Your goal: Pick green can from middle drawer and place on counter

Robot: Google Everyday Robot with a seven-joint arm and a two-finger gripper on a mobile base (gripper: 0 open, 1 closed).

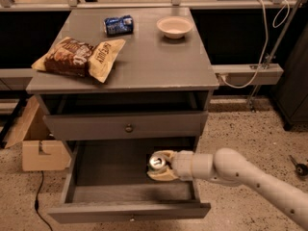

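The drawer stands pulled out below the knobbed drawer front, so the arm can reach in from the drawer's right side. The can is held upright, raised over the drawer's right half, silver top showing. The gripper is above the drawer at that same spot, its tan fingers on either side of the can, narrowed onto it in what looks like a side grasp that keeps the can vertical for lifting. The can is already raised off the drawer floor. Above the drawer, the tabletop carries a chip bag, a blue can and a bowl, with bare surface toward its front.
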